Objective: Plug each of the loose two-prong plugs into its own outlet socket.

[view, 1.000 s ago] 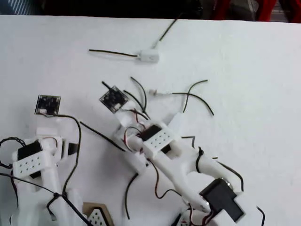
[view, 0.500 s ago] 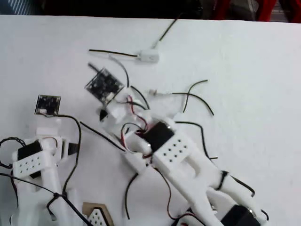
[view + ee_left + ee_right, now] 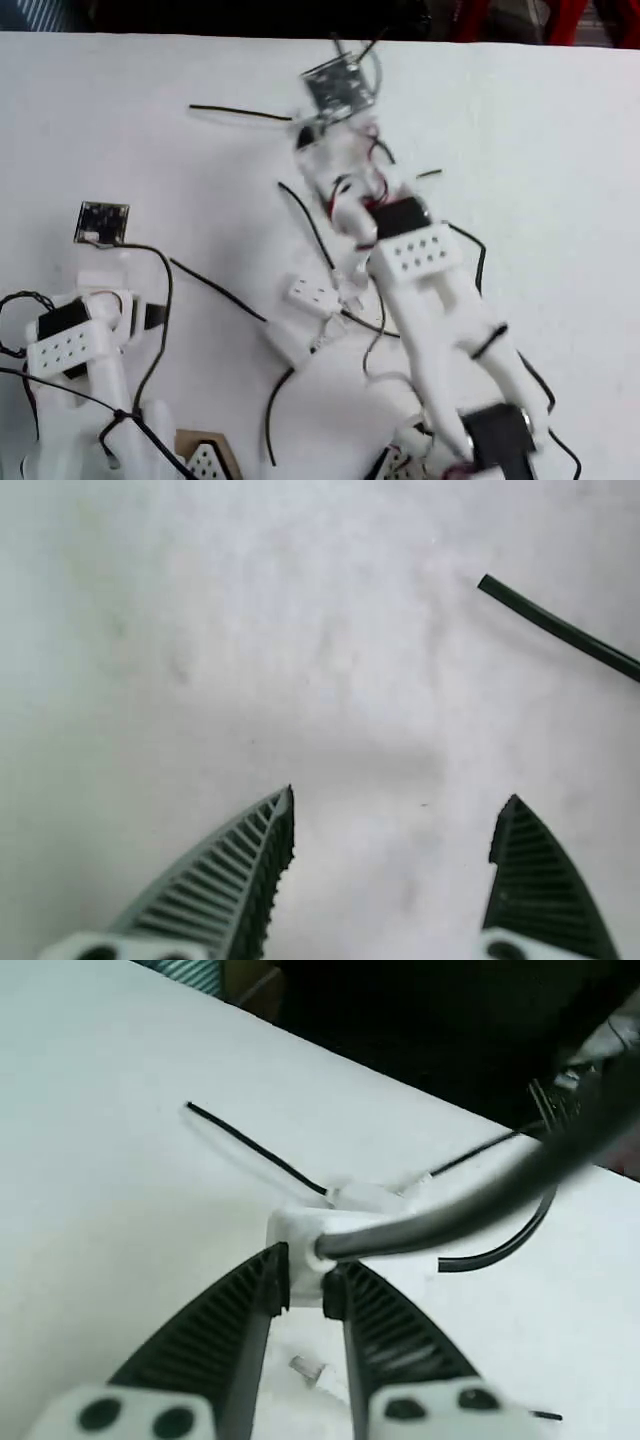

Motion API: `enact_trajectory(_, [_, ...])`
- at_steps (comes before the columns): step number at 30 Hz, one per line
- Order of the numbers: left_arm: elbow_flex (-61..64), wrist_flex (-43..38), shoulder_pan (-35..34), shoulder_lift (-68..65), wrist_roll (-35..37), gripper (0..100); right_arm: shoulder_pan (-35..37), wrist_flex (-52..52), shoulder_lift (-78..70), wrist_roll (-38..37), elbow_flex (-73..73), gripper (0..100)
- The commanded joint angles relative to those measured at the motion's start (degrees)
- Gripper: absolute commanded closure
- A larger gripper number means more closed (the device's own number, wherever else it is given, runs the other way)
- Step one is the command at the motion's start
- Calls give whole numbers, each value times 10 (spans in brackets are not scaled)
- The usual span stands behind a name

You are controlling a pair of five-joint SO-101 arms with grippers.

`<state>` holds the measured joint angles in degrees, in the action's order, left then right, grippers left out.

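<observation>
My right gripper [image 3: 305, 1260] is shut on a white plug [image 3: 298, 1238] whose thick black cable [image 3: 480, 1200] runs off to one side. Just beyond the fingertips a white outlet socket [image 3: 362, 1198] lies on the table with thin black wires leading from it. In the high view the right gripper [image 3: 308, 138] is stretched to the back of the table over that socket. Two more white connector blocks [image 3: 312, 296] [image 3: 285, 343] lie in the middle. My left gripper [image 3: 395, 830] hangs open above bare table, with nothing between its fingers.
The left arm [image 3: 70, 345] sits at the front left. A black wire [image 3: 218, 290] runs across the table between the arms, and its end shows as a black wire [image 3: 560, 630] in the left wrist view. Dark background lies past the table's far edge [image 3: 200, 34].
The right arm swung from the middle of the table to the back, carrying the plug and its cable, uncovering a white block in the middle. The left arm stayed still.
</observation>
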<state>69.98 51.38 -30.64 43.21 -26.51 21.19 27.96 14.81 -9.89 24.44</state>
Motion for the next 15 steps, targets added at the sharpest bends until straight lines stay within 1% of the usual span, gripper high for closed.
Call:
enact_trajectory(1, [-3,-11,-2,17,3,691,-33,-74,-58,-1,-33,981])
enact_trajectory(5, [-3,-11,-2,17,3,691,-41,-145,-135,-1,-35,981])
enact_trajectory(7, [-3,-11,-2,17,2,691,-43,-164,-167,-1,-47,981])
enact_trajectory(9, [-3,-11,-2,17,2,691,-44,-162,-201,0,-75,981])
enact_trajectory(12, [-3,-11,-2,17,2,691,-57,-159,-252,50,-126,972])
enact_trajectory(13, [-3,-11,-2,16,2,691,-61,-145,-267,67,-149,954])
enact_trajectory(15, [-3,-11,-2,16,3,691,-69,-94,-292,94,-192,889])
